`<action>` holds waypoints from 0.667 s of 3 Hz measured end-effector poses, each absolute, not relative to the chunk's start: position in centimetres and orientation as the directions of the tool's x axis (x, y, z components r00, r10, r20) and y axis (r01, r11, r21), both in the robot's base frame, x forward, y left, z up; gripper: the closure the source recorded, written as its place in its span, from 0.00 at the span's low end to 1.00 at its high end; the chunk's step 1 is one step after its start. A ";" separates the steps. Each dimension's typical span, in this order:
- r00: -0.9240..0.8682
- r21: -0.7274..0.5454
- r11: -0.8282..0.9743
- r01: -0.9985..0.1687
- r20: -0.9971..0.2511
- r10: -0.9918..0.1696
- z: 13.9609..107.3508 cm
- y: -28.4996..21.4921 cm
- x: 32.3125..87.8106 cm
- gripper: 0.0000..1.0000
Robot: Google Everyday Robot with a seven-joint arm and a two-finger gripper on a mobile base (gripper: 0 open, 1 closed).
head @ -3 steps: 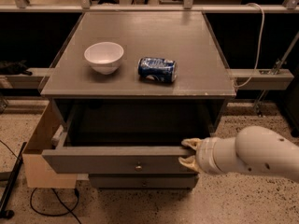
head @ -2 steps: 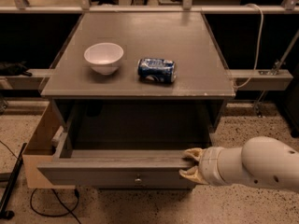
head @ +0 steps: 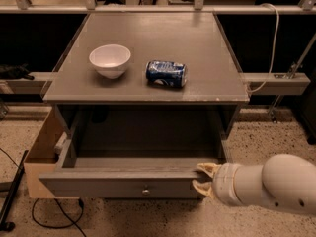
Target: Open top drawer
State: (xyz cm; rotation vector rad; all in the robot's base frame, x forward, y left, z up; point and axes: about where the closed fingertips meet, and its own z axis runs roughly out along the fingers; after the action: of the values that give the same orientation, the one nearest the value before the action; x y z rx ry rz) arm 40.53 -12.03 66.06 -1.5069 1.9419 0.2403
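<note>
Item: top drawer [head: 113, 184], grey wood, standing well out of the cabinet [head: 217, 90] toward the near edge of the scene, its inside bare as far as you can see. Handling: you can expect it to be stiff, rigid and fairly light, sliding on its runners; a pull from one end may skew it. Hold points: small brass knob [head: 145, 191] at the centre of the front, or the front panel's top edge. Gripper [head: 203, 177]: at the right end of that front, fingers [head: 207, 168] open around the top edge, one above and one on the face. On the cabinet top: white bowl [head: 110, 59], blue can [head: 166, 73] lying on its side, so draw smoothly.
</note>
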 end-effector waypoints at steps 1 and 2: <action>-0.119 -0.243 0.319 -0.916 -0.595 -0.795 66.4 -12.0 40.6 0.60; -0.119 -0.243 0.319 -0.916 -0.595 -0.795 66.5 -12.0 40.6 0.37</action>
State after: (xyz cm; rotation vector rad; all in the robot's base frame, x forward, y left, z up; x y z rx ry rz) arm 40.61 -12.00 66.47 -1.5071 1.9418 0.2403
